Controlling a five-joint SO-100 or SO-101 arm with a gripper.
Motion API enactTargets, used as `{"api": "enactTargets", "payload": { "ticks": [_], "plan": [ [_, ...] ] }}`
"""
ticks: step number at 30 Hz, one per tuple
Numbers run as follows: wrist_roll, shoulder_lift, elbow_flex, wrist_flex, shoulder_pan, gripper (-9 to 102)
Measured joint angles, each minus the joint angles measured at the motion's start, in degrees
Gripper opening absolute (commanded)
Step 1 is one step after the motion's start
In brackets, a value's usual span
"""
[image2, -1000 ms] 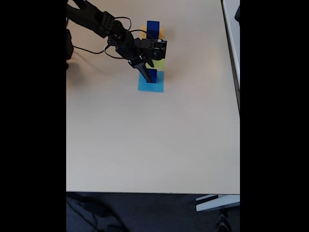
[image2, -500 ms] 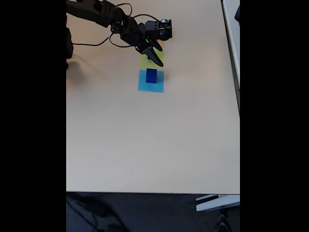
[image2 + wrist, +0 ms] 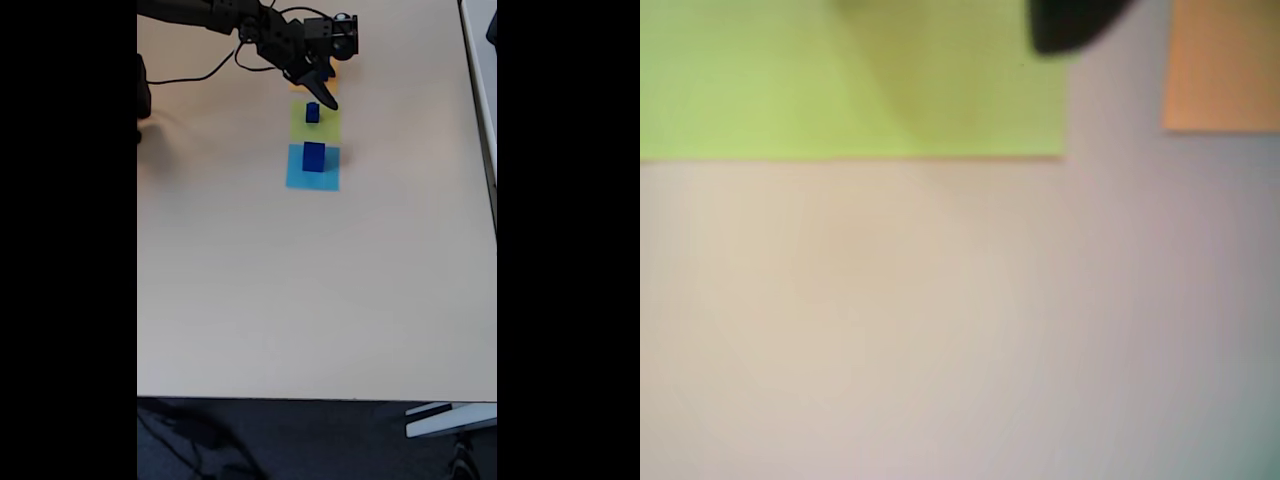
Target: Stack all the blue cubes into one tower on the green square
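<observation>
In the fixed view a small blue cube [image 3: 313, 113] sits on the green square [image 3: 328, 127]. Below it, a larger blue cube [image 3: 314, 156] stands on a light-blue paper square [image 3: 295, 178]. My gripper [image 3: 325, 98] hangs just above the green square's top edge, pointing down-right, apart from both cubes and with part of a third blue cube on the orange square seen between its fingers. It covers most of the orange square [image 3: 333, 68]. The blurred wrist view shows the green square [image 3: 760, 90] at the upper left and one dark fingertip [image 3: 1072, 25] at the top edge.
The orange square [image 3: 1225, 65] is at the top right of the wrist view. In the fixed view the arm [image 3: 215, 15] and its cable [image 3: 190, 80] cross the upper left. The beige table [image 3: 320, 290] ends at a front edge at the bottom.
The gripper rose from the cube on the light-blue square and moved up the picture past the green square. The small cube on the green square came into sight.
</observation>
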Motion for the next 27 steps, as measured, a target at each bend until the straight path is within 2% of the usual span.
{"api": "enactTargets", "payload": {
  "ticks": [13, 27],
  "plan": [
    [5.5, -0.4, 2.9, 0.0, -3.9, 34],
    [3.9, -0.5, 11.0, -8.4, -4.0, 33]
  ]
}}
